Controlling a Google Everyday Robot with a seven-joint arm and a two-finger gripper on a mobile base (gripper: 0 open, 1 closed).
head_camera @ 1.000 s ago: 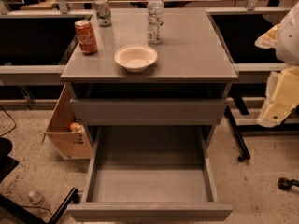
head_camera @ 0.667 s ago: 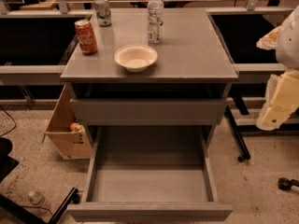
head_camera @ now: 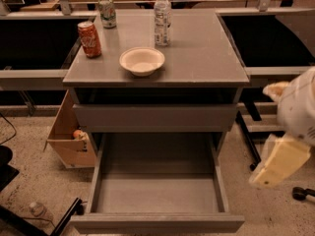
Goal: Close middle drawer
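The middle drawer (head_camera: pixel 157 223) is a wide, shallow grey drawer pulled far out of the cabinet toward me, with a bare grey floor (head_camera: pixel 157 191) and nothing in it. Above it the taller top drawer front (head_camera: pixel 155 117) sits nearly flush under the cabinet top. The lowest front is hidden beneath the open drawer. My gripper (head_camera: pixel 278 163), pale yellow below a white arm (head_camera: pixel 300 107), hangs at the right edge of the camera view. It is to the right of the open drawer's right side, apart from it, and holds nothing that I can see.
On the cabinet top (head_camera: pixel 206 58) stand a white bowl (head_camera: pixel 141 60), a red soda can (head_camera: pixel 89 39), a green can (head_camera: pixel 107 12) and a water bottle (head_camera: pixel 162 16). An open cardboard box (head_camera: pixel 66 136) stands on the floor left of the cabinet. Dark counters flank both sides.
My gripper and arm have moved down along the right side, from level with the top drawer to level with the open middle drawer. The drawer has not moved.
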